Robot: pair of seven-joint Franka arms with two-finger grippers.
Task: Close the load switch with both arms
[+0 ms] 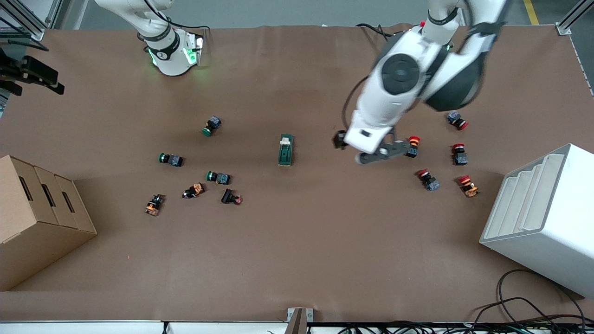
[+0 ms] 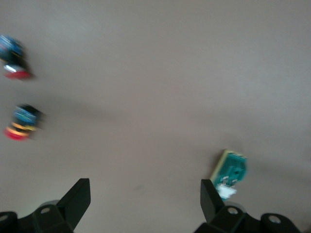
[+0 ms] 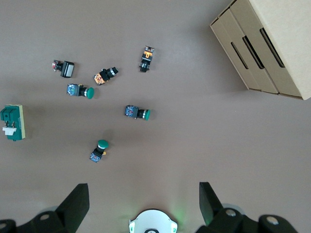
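Switch [image 1: 286, 150] lies alone near the middle of the brown tabletop [image 1: 297, 260], well apart from the green-capped buttons [image 1: 212, 125] toward the right arm's end and the red-capped buttons [image 1: 458, 154] toward the left arm's end; its cream handle [image 3: 9, 128] shows on top of the green body. The left hand [image 1: 380, 153] hangs in the air over the bare tabletop between the switch and the red buttons, fingers [image 2: 77, 196] spread wide and holding nothing. The right hand [image 3: 143, 206] is high over its own base, also wide and empty, and is already moving. To do this step well, I judge the left hand should centre over the switch's long axis before it descends, since the body is narrow and could slide or tip on the smooth surface. One hand ought to pin the green body while the other pushes the handle over, so the right arm needs to come in from its own end without crossing the left. No brand, label or writing can be read on the switch, the buttons, the cardboard box [image 1: 37, 218] or the white rack [image 1: 547, 213].
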